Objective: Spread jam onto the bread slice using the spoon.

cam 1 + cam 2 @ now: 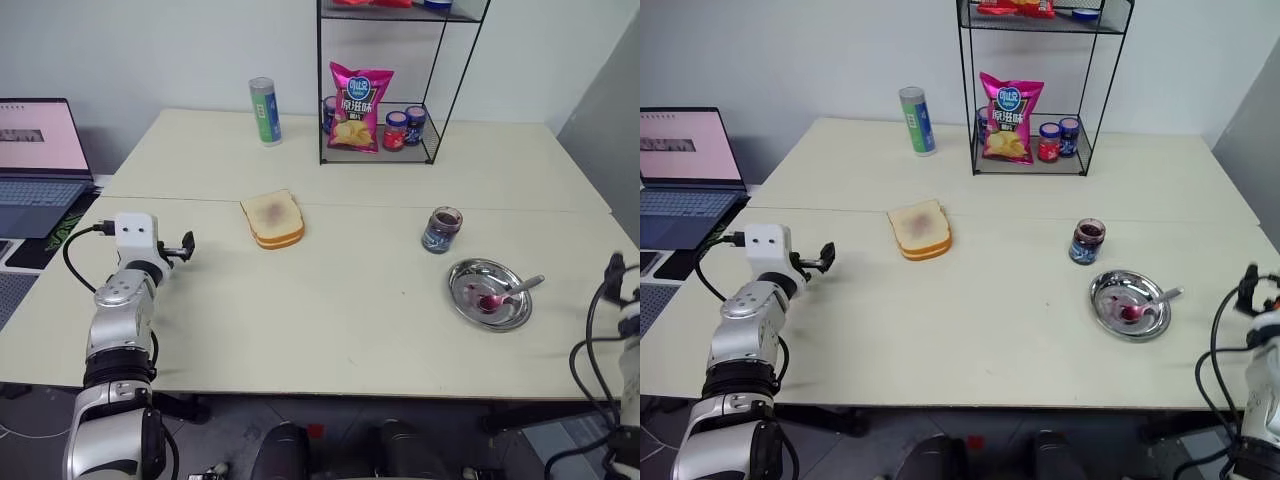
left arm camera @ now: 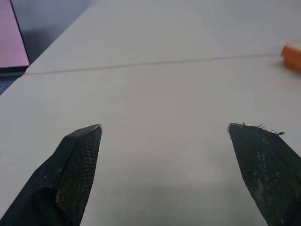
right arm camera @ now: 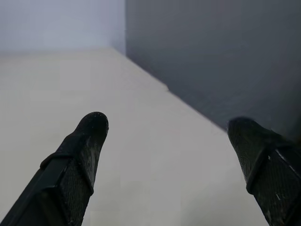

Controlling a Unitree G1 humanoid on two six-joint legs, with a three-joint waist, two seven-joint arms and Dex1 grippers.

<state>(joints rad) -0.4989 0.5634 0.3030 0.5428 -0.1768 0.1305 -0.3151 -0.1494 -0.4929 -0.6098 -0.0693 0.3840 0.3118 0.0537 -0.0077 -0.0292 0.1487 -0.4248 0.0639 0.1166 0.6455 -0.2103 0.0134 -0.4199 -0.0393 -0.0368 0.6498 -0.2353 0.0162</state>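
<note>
Small clear glass jar (image 1: 441, 229) standing lidless toward the right edge of the table (image 1: 330, 310), holding the jam (image 1: 438, 235), dark red-purple. Round steel dish (image 1: 489, 293) sitting just beside it, nearer the front right corner, carrying the spoon (image 1: 508, 295) and a red smear; spoon bowl lying inside the dish, handle sticking out over the rim toward the right edge. Bread slice (image 1: 272, 217) lying mid-table, well apart from jar and dish, faint red-brown stain on top; looking like two stacked slices, hard telling.

Black wire rack (image 1: 385, 90) standing at the back edge, holding a pink chip bag (image 1: 358, 107) and blue-lidded jars (image 1: 405, 127); top shelf cut off, contents unreadable. Green-and-blue can (image 1: 265, 111) standing beside the rack. Laptop (image 1: 38, 160) sitting past the left edge, partly cropped.

Left end effector (image 2: 163, 136) hovering over bare table near the left edge, fingers (image 2: 77, 155) spread wide apart, gripping nothing. Right end effector (image 3: 169, 129) hanging by the right edge, fingers also wide apart, empty; mostly cropped in the head views.
</note>
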